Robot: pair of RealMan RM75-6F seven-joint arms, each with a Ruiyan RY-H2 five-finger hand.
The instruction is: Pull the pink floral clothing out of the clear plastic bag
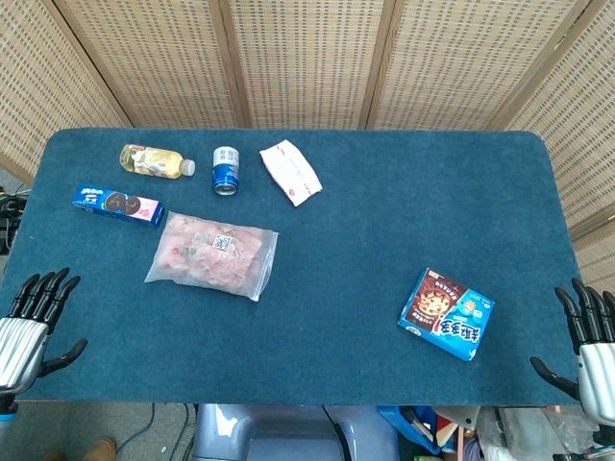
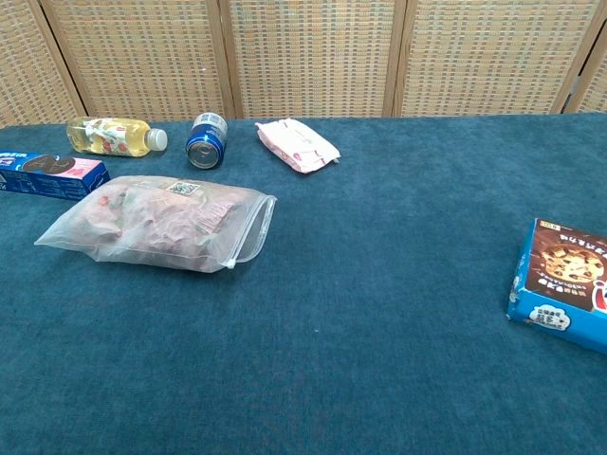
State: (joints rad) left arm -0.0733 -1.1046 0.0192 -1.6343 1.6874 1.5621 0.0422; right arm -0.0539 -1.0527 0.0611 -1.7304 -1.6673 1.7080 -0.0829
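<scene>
pink floral clothing still sealed in its bag, both hands idle

pink floral clothing (image 1: 207,250) lies folded inside the clear plastic bag (image 2: 248,230), which rests flat on the left part of the blue bench (image 1: 365,250). in the head view the long axis of the bag runs from upper left to lower right, only a little tilted. in the chest view the zip edge of the bag is at its right end, toward the middle of the bench, and the closed bottom is at the left end. a small white label sits on top of the bag near the far side.

the left robot hand (image 1: 34,322) hangs at the near left edge of the bench with its fingers apart and nothing in them. the right robot hand (image 1: 588,346) is at the near right edge, also with fingers spread and holding nothing. both are well apart from the bag.

behind the bag stand a blue cookie box (image 1: 117,205), a lying yellow drink bottle (image 1: 154,160), a blue can (image 1: 225,170) and a white and pink packet (image 1: 290,172). a blue snack box (image 1: 447,313) lies near the right side, well apart from the bag.
</scene>
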